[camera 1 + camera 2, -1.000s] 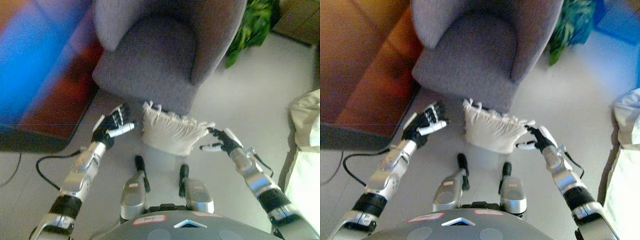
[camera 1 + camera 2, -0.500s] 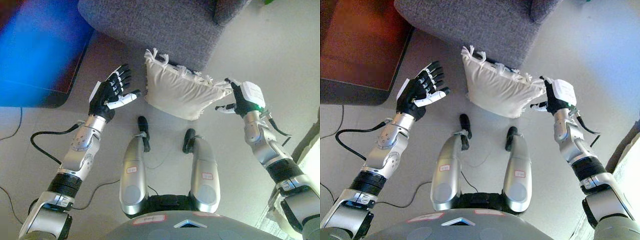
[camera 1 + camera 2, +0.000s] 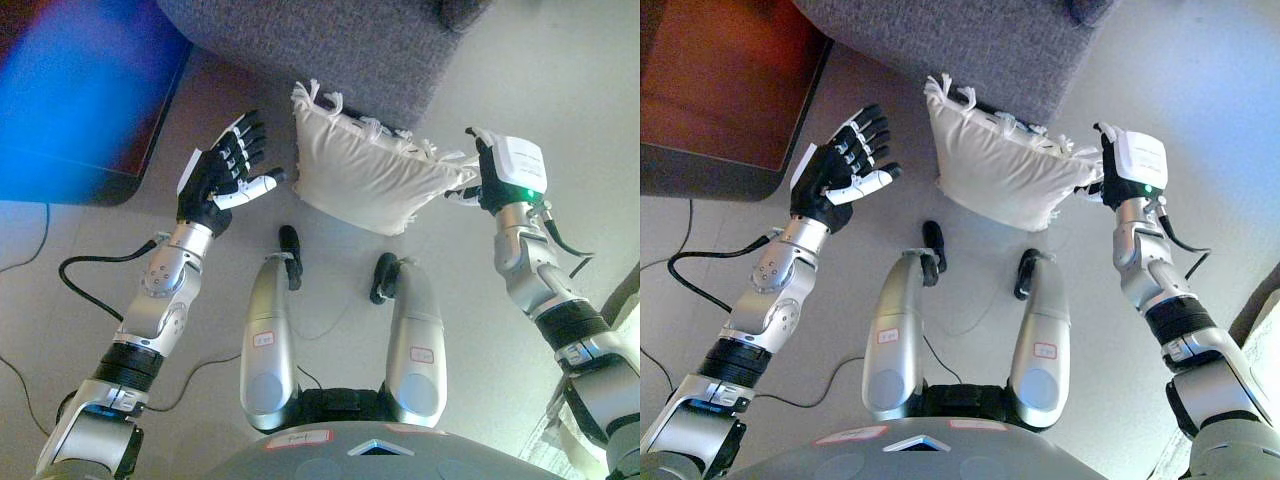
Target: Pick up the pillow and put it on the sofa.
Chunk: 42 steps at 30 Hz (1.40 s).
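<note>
- The left hand [image 3: 218, 178] hovers over the pale floor [image 3: 330, 300], palm turned toward the pillow, its fingers straight and spread. It holds nothing; a narrow strip of floor shows between its black-tipped thumb and the pillow's left edge.
- The right hand [image 3: 1127, 170] is at the pillow's right corner. Its fingers lie on the far side, against the cloth, and I cannot tell whether they are pinching it or only touching it.
- The pillow [image 3: 375, 178], cream-white with fringed tassels along its upper edge, sits between the two hands, tilted, with its upper edge against the base of the sofa. Whether its lower edge rests on the floor I cannot tell.
- The sofa [image 3: 970, 45], covered in grey fabric, fills the top of the view just beyond the pillow; only its lower front shows.
- At the far left, a dark-edged reddish-brown slab [image 3: 720, 95] lies on the floor beside the sofa.
</note>
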### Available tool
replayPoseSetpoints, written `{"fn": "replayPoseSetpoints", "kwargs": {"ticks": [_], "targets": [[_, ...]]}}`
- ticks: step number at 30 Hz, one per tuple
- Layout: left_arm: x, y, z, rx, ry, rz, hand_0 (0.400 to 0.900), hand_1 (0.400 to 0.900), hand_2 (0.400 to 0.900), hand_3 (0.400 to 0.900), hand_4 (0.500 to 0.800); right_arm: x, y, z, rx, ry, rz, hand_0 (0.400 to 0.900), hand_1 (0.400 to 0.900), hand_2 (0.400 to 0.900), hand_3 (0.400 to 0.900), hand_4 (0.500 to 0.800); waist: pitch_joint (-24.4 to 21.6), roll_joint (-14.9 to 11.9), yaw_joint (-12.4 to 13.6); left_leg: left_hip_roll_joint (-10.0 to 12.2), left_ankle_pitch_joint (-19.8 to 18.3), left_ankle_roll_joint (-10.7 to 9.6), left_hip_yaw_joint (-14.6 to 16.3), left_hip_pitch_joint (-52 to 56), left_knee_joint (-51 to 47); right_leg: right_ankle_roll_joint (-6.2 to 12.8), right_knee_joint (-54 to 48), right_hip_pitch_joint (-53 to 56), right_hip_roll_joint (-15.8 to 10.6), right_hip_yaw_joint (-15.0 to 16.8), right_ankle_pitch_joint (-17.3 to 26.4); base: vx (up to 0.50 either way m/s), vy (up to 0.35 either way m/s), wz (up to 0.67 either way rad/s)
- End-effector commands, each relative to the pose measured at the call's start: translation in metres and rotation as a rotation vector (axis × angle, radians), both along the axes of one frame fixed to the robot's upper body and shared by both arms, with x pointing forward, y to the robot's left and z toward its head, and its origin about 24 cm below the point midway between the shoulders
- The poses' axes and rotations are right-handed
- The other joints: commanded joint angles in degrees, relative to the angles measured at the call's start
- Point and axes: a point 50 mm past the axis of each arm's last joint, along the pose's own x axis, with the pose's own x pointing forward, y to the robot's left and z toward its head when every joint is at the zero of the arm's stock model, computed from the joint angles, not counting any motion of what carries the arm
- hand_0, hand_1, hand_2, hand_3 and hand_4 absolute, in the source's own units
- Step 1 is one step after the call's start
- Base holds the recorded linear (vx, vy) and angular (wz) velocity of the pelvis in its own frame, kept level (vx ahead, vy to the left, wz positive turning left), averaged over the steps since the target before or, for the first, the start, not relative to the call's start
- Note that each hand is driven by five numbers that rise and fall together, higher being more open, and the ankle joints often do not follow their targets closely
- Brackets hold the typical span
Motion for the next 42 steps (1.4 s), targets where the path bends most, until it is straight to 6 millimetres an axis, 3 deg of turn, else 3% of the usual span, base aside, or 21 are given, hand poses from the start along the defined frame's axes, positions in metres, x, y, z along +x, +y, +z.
{"fn": "replayPoseSetpoints", "kwargs": {"ticks": [1, 5, 17, 31, 38, 42], "targets": [[-0.007, -0.017, 0.045, -0.05, -0.245, -0.09, 0.9, 0.9, 0.9, 0.9, 0.8, 0.016, -0.009, 0.047, 0.0, -0.116, 0.021, 0.9, 0.9, 0.9, 0.9, 0.8, -0.25, 1.79, 0.08, -2.36, -15.88, 4.25, 4.16, 1.74, 11.77, -1.36, 3.05, -0.95, 2.12, -0.84, 0.43, -0.02, -0.056, 0.1], [-0.006, -0.017, 0.048, -0.042, -0.25, -0.095, 0.9, 0.9, 0.9, 0.9, 0.8, 0.02, -0.009, 0.051, 0.131, -0.082, 0.048, 0.9, 0.9, 0.9, 0.9, 0.8, 0.16, 2.25, 0.55, -2.4, -17.13, 4.47, 4.16, -0.81, 15.87, -1.73, 7.59, -3.61, 1.46, -1.08, -1.27, 0.0, -0.06, 0.12], [-0.005, -0.021, 0.052, -0.014, -0.256, -0.137, 0.9, 0.9, 0.9, 0.9, 0.8, 0.039, -0.018, 0.084, 0.279, -0.069, 0.051, 0.9, 0.9, 0.9, 0.9, 0.8, 0.42, 4.26, 2.07, -3.06, -19.84, 4.61, 3.47, -7.8, 25.65, -1.84, 17.64, -10.55, -0.46, -0.65, -4.33, 0.01, -0.032, 0.09], [0.001, -0.028, 0.074, -0.03, -0.315, -0.191, 0.9, 0.9, 0.9, 0.9, 0.8, 0.062, -0.035, 0.138, 0.166, -0.104, -0.08, 0.9, 0.9, 0.9, 0.9, 0.8, 0.43, 7.58, 4.25, -4.76, -21.69, 4.45, 2.28, -18.16, 34.53, -2.02, 26.52, -20.53, -2.4, 0.96, -6.46, -0.01, -0.001, 0.04], [0.005, -0.029, 0.079, -0.015, -0.319, -0.21, 0.9, 0.9, 0.9, 0.9, 0.8, 0.067, -0.044, 0.144, 0.325, -0.027, -0.136, 0.9, 0.9, 0.9, 0.9, 0.8, 0.43, 8.46, 5.52, -5.44, -22.66, 4.14, 2.11, -22.08, 38.71, -2.28, 31.34, -23.71, -3.26, 1.06, -8.33, 0.0, -0.015, 0.08], [0.007, -0.029, 0.083, -0.009, -0.32, -0.212, 0.9, 0.9, 0.9, 0.9, 0.8, 0.066, -0.053, 0.135, 0.437, 0.083, -0.211, 0.9, 0.9, 0.9, 0.9, 0.8, 0.43, 8.71, 6.04, -5.72, -23.13, 4.03, 2.17, -24.32, 40.12, -2.31, 32.64, -25.65, -3.37, 1.23, -8.71, 0.0, 0.0, 0.0]]}}
